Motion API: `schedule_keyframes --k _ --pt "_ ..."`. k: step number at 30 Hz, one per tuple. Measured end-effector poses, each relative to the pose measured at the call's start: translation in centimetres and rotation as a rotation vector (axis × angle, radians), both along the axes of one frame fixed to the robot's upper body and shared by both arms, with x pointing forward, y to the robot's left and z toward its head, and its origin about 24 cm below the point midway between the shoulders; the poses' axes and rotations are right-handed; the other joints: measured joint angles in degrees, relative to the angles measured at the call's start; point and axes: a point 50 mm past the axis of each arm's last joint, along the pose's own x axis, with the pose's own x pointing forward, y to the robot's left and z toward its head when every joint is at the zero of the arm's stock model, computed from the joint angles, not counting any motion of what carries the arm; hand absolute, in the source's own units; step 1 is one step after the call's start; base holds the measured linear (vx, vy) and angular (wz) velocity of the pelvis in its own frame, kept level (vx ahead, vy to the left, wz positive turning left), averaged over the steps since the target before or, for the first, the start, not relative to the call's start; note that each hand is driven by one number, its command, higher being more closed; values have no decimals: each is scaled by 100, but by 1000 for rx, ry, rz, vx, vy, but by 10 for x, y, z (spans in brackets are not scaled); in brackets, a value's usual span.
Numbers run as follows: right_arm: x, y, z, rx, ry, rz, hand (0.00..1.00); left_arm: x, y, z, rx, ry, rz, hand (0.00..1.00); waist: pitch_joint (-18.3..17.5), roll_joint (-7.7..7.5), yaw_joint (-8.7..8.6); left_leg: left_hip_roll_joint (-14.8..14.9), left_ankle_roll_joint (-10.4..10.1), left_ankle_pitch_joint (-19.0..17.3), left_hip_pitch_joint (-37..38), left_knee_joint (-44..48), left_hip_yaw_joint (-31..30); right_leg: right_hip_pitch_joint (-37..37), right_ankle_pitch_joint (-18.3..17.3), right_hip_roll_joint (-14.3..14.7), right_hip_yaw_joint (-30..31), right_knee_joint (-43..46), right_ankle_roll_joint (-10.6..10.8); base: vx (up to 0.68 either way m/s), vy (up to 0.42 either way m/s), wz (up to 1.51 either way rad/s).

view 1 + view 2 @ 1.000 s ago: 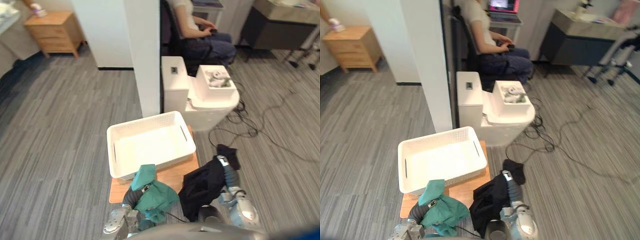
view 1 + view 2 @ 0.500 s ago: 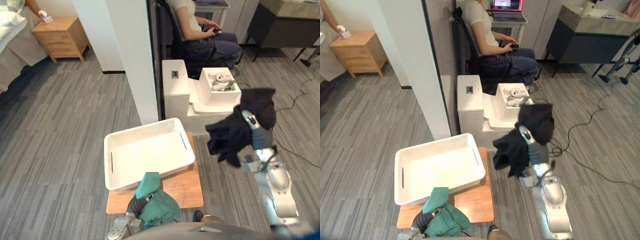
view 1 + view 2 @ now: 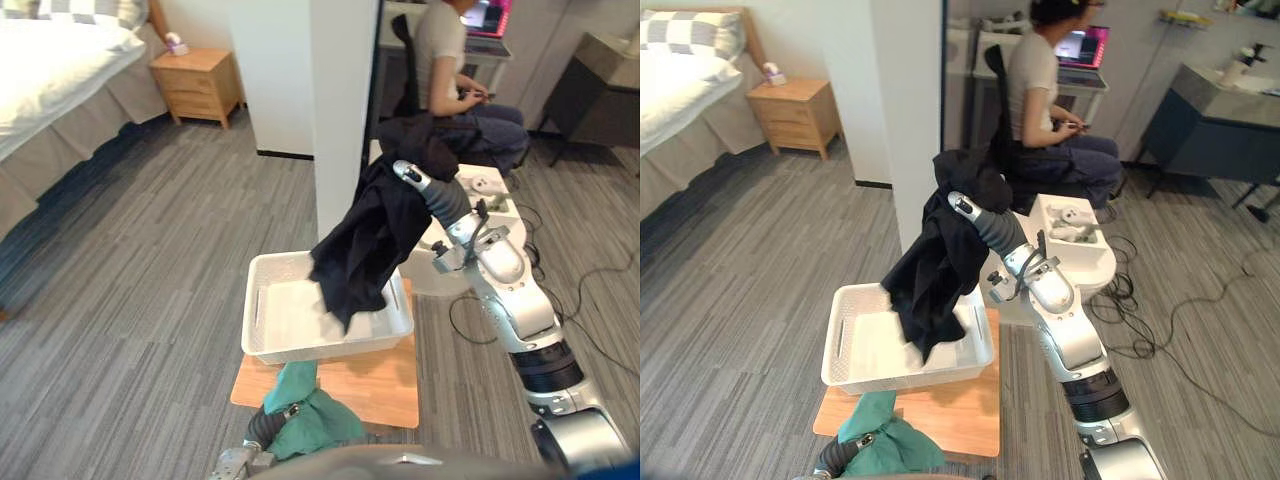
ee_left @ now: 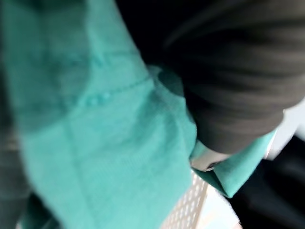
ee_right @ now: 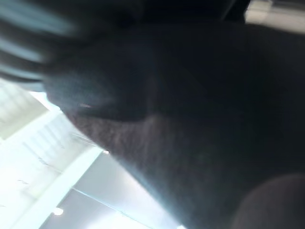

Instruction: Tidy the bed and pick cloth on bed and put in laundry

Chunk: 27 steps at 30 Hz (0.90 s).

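My right hand (image 3: 413, 179) is up at the far right of the basket, closed on a black cloth (image 3: 365, 250) that drapes from it; a ribbed finger and its silver tip show on top of the cloth. The cloth hangs down from the hand in a long dark fall, and its lower end dangles over the right half of a white laundry basket (image 3: 256, 322). Whether it touches the basket's bottom, I cannot tell.

My left hand (image 3: 263, 427) is low and near, at the near edge of the scene, wrapped in a green cloth (image 3: 312, 416). The wrist view shows green fabric (image 4: 95, 119) lying against a dark ribbed finger with a silver tip, and that hand is closed on the cloth too. The green cloth lies just near of the basket, outside its rim.

The basket sits on a flat wooden board (image 3: 385, 388) on the grey carpeted floor (image 3: 130, 260). A white pillar (image 3: 343, 100) rises just beyond it. Far to the left stands the bed (image 3: 50, 75), with a wooden nightstand (image 3: 196, 84) beside it. Far to the right of the pillar, a person (image 3: 448, 62) sits in a chair.
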Motion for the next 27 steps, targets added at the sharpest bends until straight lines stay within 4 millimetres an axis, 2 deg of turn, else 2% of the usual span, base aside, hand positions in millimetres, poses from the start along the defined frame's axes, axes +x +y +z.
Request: schedule_keyframes --k 5,9,13,17,20,25,27 --pt "9 21 0 -21 40 37 100 -2 1 -1 8 15 -2 100 -1 41 61 -30 -19 38 19 -101 -1 83 -15 -45 -132 0 -5 -34 19 18" --pt "13 27 -7 -4 79 19 100 -3 3 -1 8 20 5 100 -11 55 72 -25 -45 -17 -4 -112 9 96 -19 -71 -248 0 2 -53 -2 8" --pt "22 31 -36 -13 216 -45 100 -4 6 -2 25 46 -8 100 -18 59 18 -64 -69 111 -15 -116 -22 104 -51 -108 -360 72 56 -23 8 13" --pt "23 31 -55 -5 291 -94 100 -6 6 -2 35 58 -7 100 -8 73 8 -80 -77 143 -61 -121 -76 93 -68 -119 -432 82 78 -26 0 10" --pt "19 34 -72 -30 333 -111 100 -4 6 0 36 50 -6 100 99 133 -2 -80 -61 161 -102 -124 -81 43 -86 -127 -489 106 85 -24 -1 1" --pt "8 36 -121 -124 465 -155 100 4 6 1 49 42 3 100 261 181 -5 -95 -52 187 -323 -125 -120 -171 -110 -182 -554 162 106 -7 10 5" --pt "7 36 -132 -151 491 -178 100 10 6 4 55 20 8 100 335 175 20 -109 -49 195 -442 -124 -138 -270 -113 -199 -587 166 117 10 16 8"
